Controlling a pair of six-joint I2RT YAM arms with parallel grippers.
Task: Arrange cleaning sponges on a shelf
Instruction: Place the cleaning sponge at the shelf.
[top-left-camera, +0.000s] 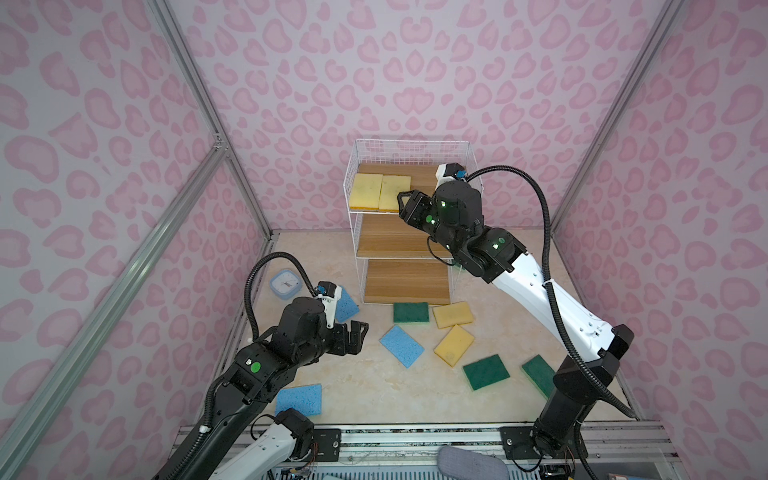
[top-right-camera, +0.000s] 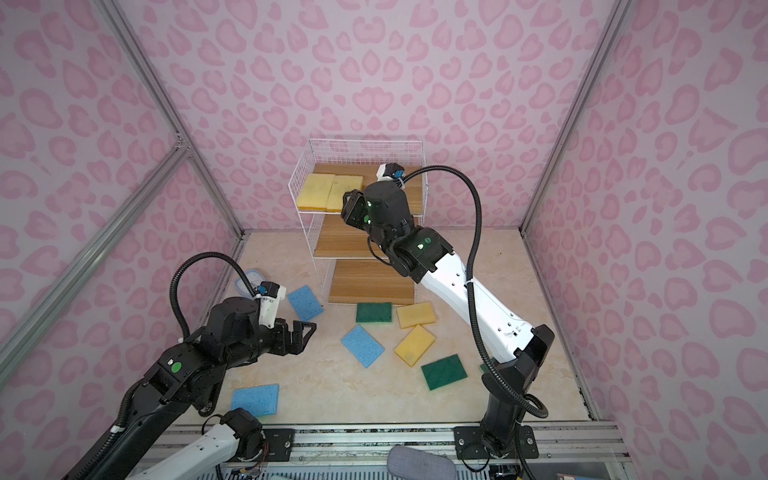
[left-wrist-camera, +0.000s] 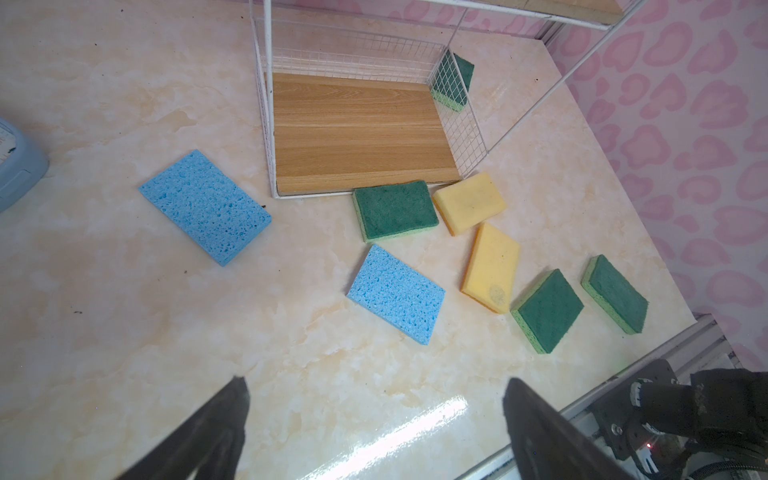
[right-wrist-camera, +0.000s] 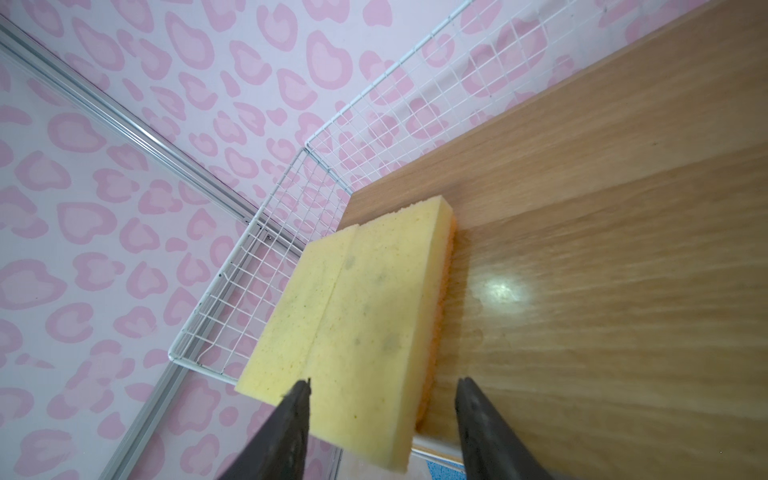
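Note:
The white wire shelf (top-left-camera: 411, 143) (top-right-camera: 365, 143) stands at the back. On its top board lie two yellow sponges (top-left-camera: 365, 190) (top-left-camera: 394, 192) side by side. My right gripper (top-left-camera: 403, 199) (right-wrist-camera: 382, 384) is open at that board's front edge, its jaws either side of the nearer yellow sponge (right-wrist-camera: 357, 316), which overhangs the edge a little. My left gripper (top-left-camera: 359, 332) (left-wrist-camera: 376, 382) hangs open and holds nothing, above bare floor. On the floor lie blue sponges (top-left-camera: 401, 345) (top-left-camera: 298, 400) (top-left-camera: 345, 305), yellow ones (top-left-camera: 453, 313) (top-left-camera: 454, 345) and green ones (top-left-camera: 411, 312) (top-left-camera: 486, 371) (top-left-camera: 538, 372).
A small light-blue clock (top-left-camera: 285, 283) sits on the floor left of the shelf. One more green sponge (left-wrist-camera: 455, 79) leans behind the bottom tier's wire side. The middle board (top-left-camera: 390, 239) and bottom board (top-left-camera: 405, 282) are bare. Metal rails (top-left-camera: 415, 440) run along the front.

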